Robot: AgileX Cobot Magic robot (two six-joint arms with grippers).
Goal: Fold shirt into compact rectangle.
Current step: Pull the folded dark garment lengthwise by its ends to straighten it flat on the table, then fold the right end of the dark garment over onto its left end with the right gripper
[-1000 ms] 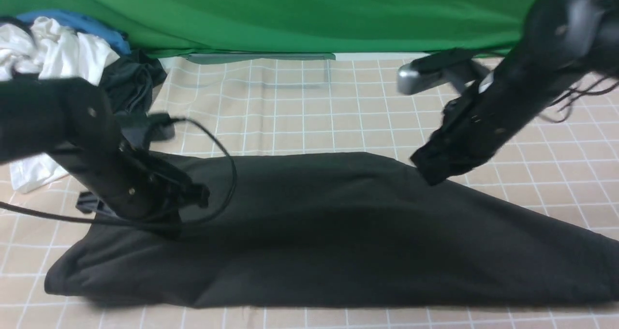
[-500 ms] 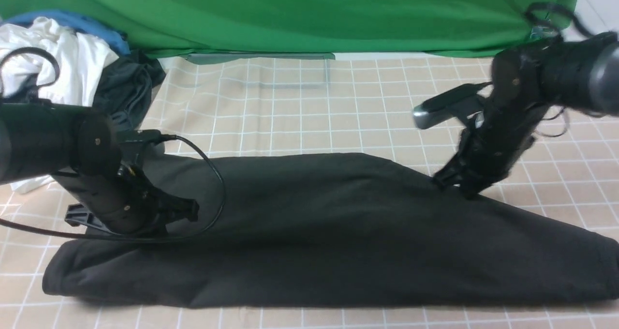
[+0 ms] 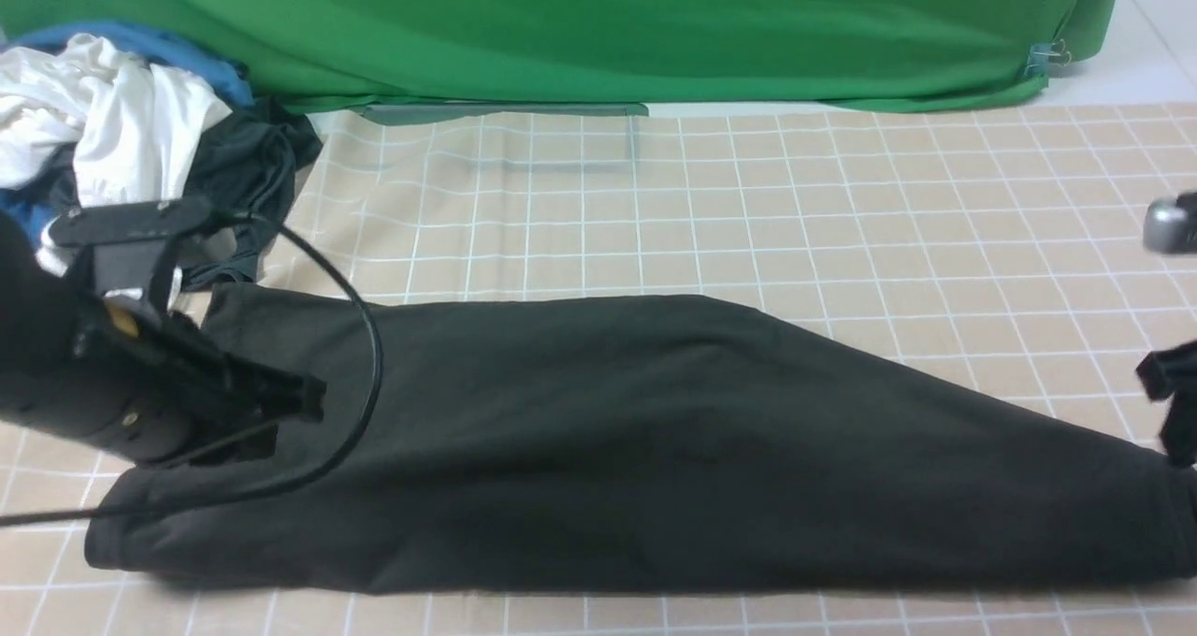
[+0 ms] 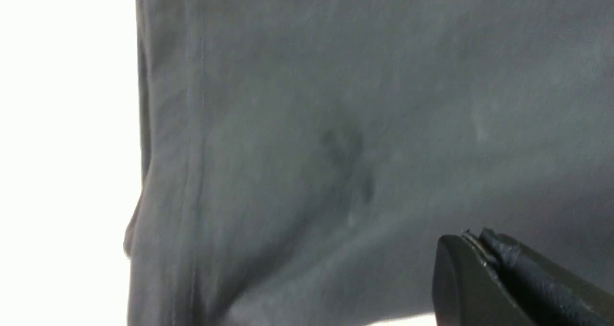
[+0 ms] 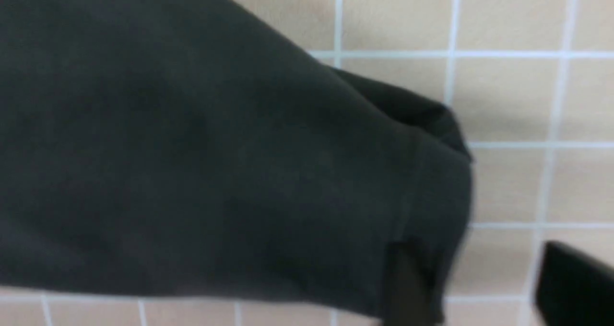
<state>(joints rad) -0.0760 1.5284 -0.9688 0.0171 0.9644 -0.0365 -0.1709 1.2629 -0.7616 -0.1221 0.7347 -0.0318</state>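
Left gripper [image 3: 304, 397]: fingers pressed together with nothing between them. It is over the left part of the garment. Whether it touches the fabric cannot be told.
Right gripper [image 5: 479, 273]: fingers [image 5: 407, 287] spread apart and not gripping. One blurred finger is over the cuffed edge of the fabric, the other over the bare cover just beside it, at the far right end of the garment.
Shirt: the large black matte long-sleeved shirt [image 3: 655, 440] lies flat on the near half of the table. It is stretched left to right, broad at the left and tapering toward the right edge of the front view.
Shirt ends: the left end is rounded and bulky. The right end shows a stitched band, with a second layer poking out behind it.
Cable: a thin black cable [image 3: 371, 374] loops from the left arm over the shirt's left part.
Table cover: a beige cloth with a white grid [image 3: 655, 215] lies under everything.
Clothes pile: at the far left, a crumpled white garment [image 3: 112, 112], a blue fabric [image 3: 201, 61] and a dark grey garment with a slight sheen [image 3: 252, 168], which lies near the shirt's far left corner.
Backdrop: a green cloth [image 3: 561, 28] hangs along the far edge.
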